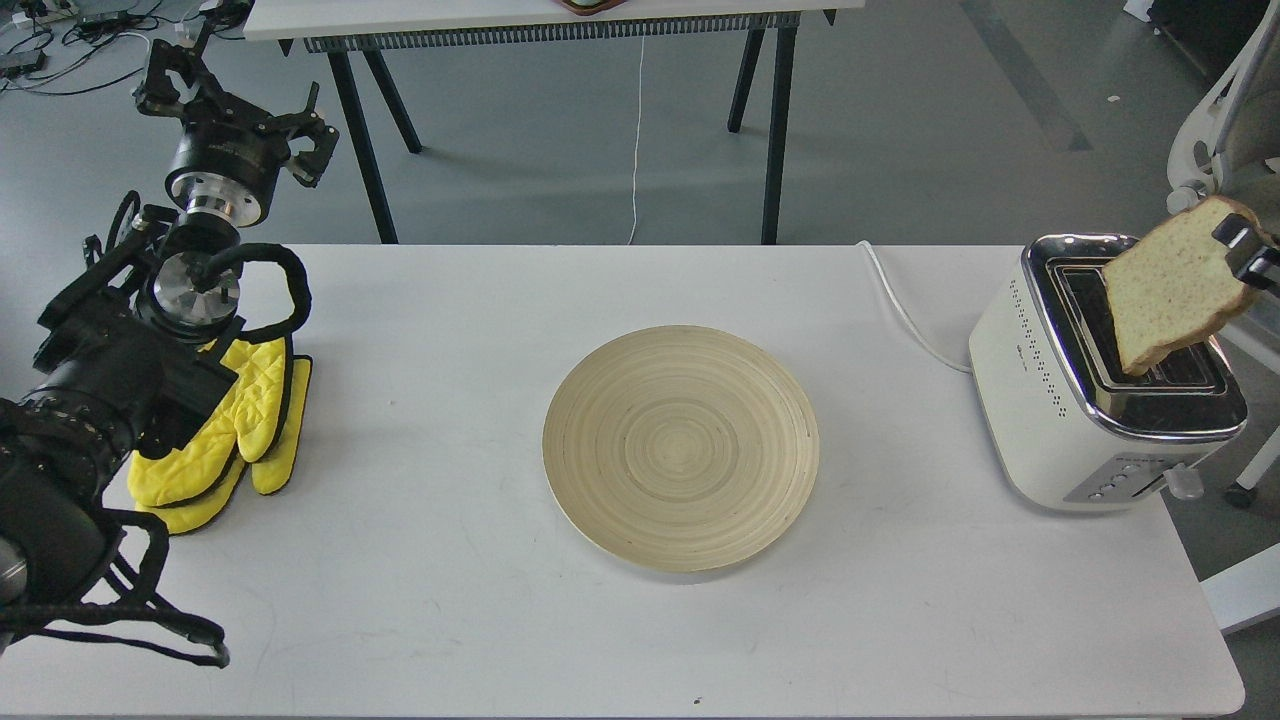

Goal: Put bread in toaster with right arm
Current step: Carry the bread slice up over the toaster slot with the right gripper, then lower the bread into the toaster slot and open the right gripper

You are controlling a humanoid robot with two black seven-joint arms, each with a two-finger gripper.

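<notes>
From the head view, I am holding the squarish slice of pale tan, speckled bread (1175, 285) in my right end effector (1250, 255), which is pinching the slice at its upper right crust near the right edge of the view; only the black fingers are showing. The slice is hanging tilted over the cream-white two-slot toaster with the chrome top (1090, 400), at the desk's (400, 600) far right corner, its lower corner dipping toward the slots, though I cannot tell whether it is inside one yet. To do this well, I judge I should be squaring the slice so its plane runs along a slot, then lowering slowly and releasing only once the bottom crust is guided in. The risk is the corner catching on the chrome rim. My left end effector (235, 115) is idling with its fingers spread, beyond the far left corner, well past the yellow quilted oven mitts (225, 440). The round pale bamboo plate (681, 448) is sitting bare at mid-desk.
</notes>
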